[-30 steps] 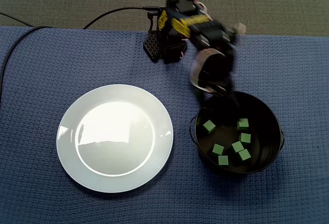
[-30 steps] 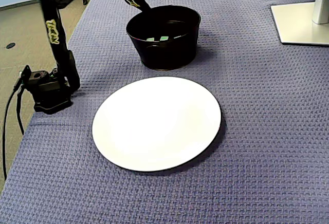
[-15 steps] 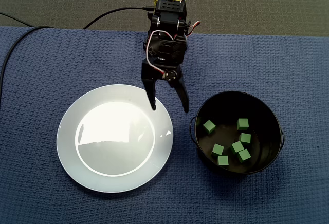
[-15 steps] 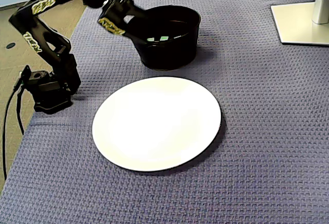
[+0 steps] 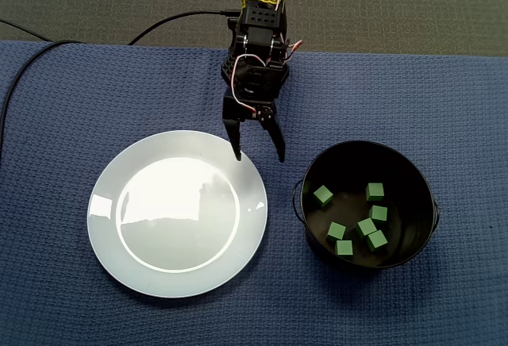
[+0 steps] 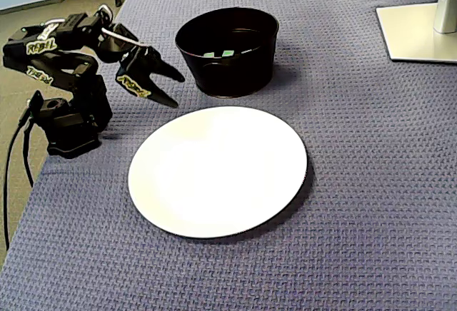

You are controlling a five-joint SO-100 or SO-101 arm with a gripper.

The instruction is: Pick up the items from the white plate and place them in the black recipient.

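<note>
Green cubes (image 5: pixel 322 195): in a fixed view looking down, seven counted, all lying on the bottom of the black pot (image 5: pixel 413 178); one alone at the left, the others closer together at the right and lower part.
Black pot: standing on the blue cloth (image 5: pixel 79 108), just beside the right edge of the white plate (image 5: pixel 178 213), with a narrow strip of cloth between them.
White plate: flat on the cloth, glossy, with light reflections on it.
Gripper (image 5: pixel 259 159): fingers spread apart, tips pointing down in the picture; one tip over the upper rim of the plate, the other over the cloth between plate and pot.
Cable (image 5: pixel 175 19): black, running from the arm off to the left.

Green cubes (image 6: pixel 218 53): in a fixed view from the side, only small green parts visible inside the pot; number not possible to tell here.
Black pot (image 6: pixel 228 72): behind the plate, near it.
White plate (image 6: pixel 218 170): in the middle of the cloth.
Gripper (image 6: pixel 179 91): fingers wide apart, raised above the cloth, left of the pot, tips pointing right.
Arm base (image 6: pixel 68 129): at the left edge of the cloth, with the arm folded low above it.
White stand (image 6: pixel 418 33): at the top right, well apart from the pot.
</note>
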